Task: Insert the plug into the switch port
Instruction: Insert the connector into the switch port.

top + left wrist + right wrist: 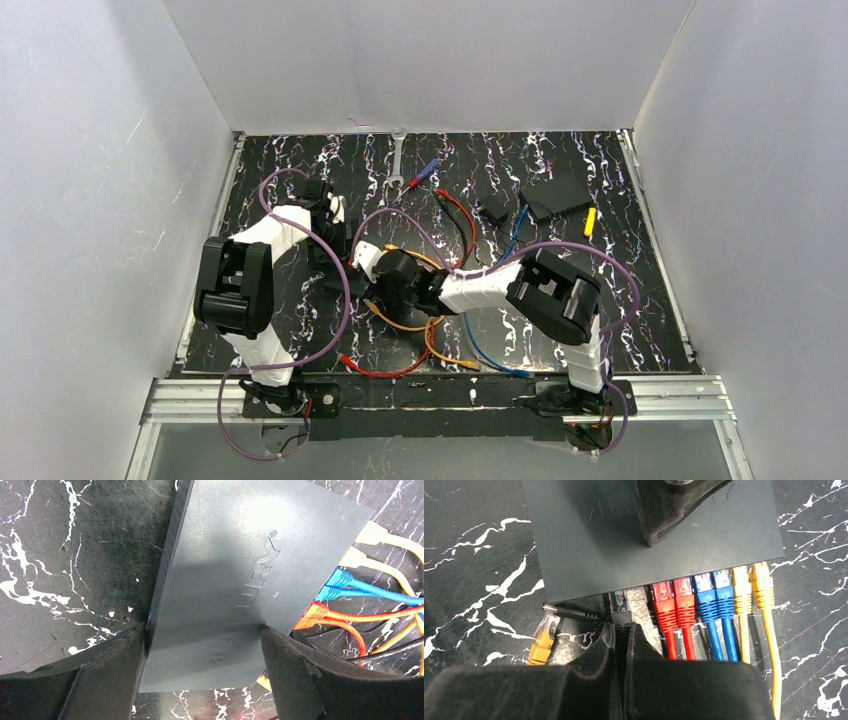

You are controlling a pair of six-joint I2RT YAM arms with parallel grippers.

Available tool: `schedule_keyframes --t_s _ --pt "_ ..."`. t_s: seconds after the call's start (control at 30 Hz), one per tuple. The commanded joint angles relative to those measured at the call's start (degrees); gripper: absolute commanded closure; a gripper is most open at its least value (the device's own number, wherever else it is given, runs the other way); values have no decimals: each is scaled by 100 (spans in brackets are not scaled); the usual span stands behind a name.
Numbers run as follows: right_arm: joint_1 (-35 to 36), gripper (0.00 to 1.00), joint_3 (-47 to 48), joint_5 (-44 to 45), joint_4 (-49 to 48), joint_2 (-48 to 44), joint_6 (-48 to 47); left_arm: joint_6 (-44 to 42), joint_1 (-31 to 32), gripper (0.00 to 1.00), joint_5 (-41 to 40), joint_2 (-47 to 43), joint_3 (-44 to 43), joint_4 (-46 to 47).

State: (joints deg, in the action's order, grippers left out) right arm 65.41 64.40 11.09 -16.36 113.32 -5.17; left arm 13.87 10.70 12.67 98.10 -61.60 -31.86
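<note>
The switch [225,580] is a flat matte-black box lying on the marbled table. My left gripper [204,630] is open at it, one finger by its back long side, the other over its top; one of its fingers [669,510] shows over the box in the right wrist view. Along the switch [589,545] near edge runs the port row. My right gripper [622,626] is shut on the black plug [620,611]. The plug's clear tip sits at the port mouth left of the red plugs; how deep it reaches I cannot tell.
Two red plugs [673,600], two blue plugs [714,595] and two yellow plugs [751,587] sit in the ports. A loose orange plug [543,640] and a black barrel plug [569,611] lie left. A wrench [397,160], a black slab [558,195] and a small block [493,209] lie far back.
</note>
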Motion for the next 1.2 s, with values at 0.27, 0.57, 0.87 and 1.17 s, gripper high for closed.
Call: schedule_keyframes --t_s 0.27,0.57,0.87,1.17 --pt "-167 95 651 -867 -1318 189 -364 529 582 22 1467 69 180 -859" --pt "-341 76 117 -1067 -429 -336 -315 424 466 20 65 26 -34 -1208" --pt "-378 57 38 -1225 48 -712 -325 437 336 20 -217 96 -52 -1244" --pt "-555 62 -221 -1307 174 -865 -477 426 323 20 -256 115 -60 -1257"
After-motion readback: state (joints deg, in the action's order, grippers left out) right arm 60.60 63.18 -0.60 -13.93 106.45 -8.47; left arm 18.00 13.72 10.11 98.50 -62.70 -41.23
